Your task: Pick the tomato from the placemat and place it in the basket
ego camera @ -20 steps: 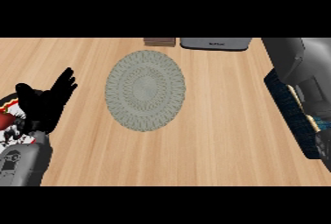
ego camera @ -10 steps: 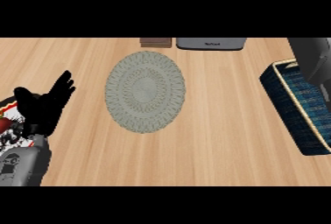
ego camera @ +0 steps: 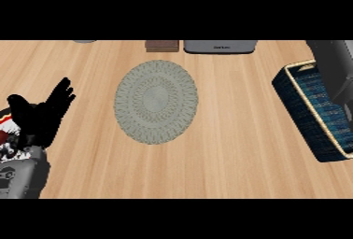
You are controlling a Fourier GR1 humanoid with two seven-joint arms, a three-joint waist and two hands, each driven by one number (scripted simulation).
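On the wooden table (ego camera: 228,154), near its middle, a round grey-green placemat (ego camera: 156,101) is laid flat, and its woven surface is seen bare; the tomato cannot be made out anywhere in the head view. At the right edge a dark blue basket (ego camera: 312,122) with a pale rim is set, well apart from the placemat, and only part of it is shown. Its upper right portion is covered by a dark grey forearm (ego camera: 335,70) that is seen reaching down from the top right corner; the right robot hand itself is not shown, so what it holds, if anything, cannot be told.

At the left edge the left robot hand (ego camera: 40,116) is held open, with its black fingers spread wide and pointed up and nothing gripped in it. It is seen beside the placemat without touching it. Below it the grey left forearm (ego camera: 21,175) is shown entering from the lower left corner.

Along the far edge of the table a grey flat box (ego camera: 219,46) and a small brown block (ego camera: 162,45) are placed side by side, both cut off by the view's upper limit.
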